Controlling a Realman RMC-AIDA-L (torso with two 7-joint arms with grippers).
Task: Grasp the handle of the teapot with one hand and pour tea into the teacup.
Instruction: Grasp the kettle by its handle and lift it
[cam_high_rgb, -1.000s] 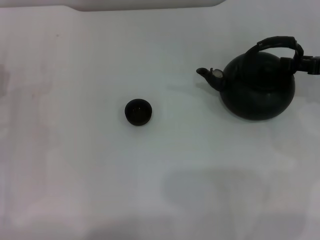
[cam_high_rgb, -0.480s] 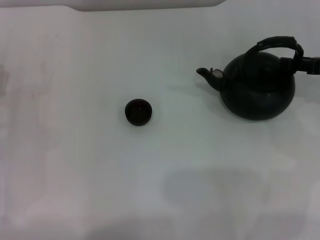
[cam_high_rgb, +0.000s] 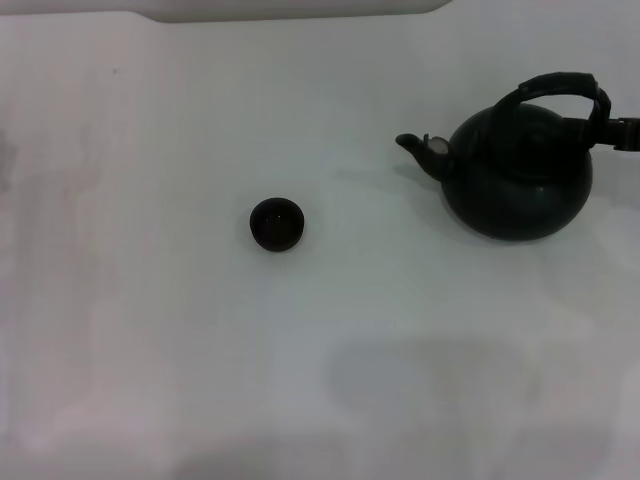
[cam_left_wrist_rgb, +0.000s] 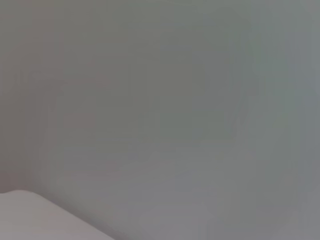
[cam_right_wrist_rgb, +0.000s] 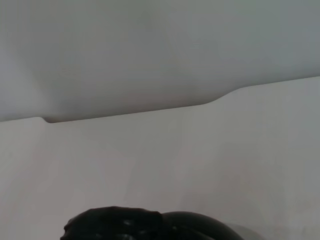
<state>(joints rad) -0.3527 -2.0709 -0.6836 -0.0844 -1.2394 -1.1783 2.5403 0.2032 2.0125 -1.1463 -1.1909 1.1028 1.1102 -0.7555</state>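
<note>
The matte-black teapot (cam_high_rgb: 520, 185) stands at the right of the white table, its spout (cam_high_rgb: 415, 145) pointing left toward the teacup (cam_high_rgb: 276, 224). The teacup is a tiny dark bowl near the table's middle, well apart from the pot. My right gripper (cam_high_rgb: 614, 128) reaches in from the right edge and is closing on the right end of the arched black handle (cam_high_rgb: 555, 85). Most of that arm is out of view. In the right wrist view the handle (cam_right_wrist_rgb: 115, 225) shows as a dark mass close below the camera. My left gripper is not in view.
The white table (cam_high_rgb: 200, 380) runs back to a far edge (cam_high_rgb: 300, 14) with a notch in it. A pale wall (cam_right_wrist_rgb: 150, 50) rises behind the table edge. The left wrist view shows only grey wall and a white corner (cam_left_wrist_rgb: 35, 220).
The teapot has shifted slightly to the right along with the right gripper on its handle. The teacup has not moved.
</note>
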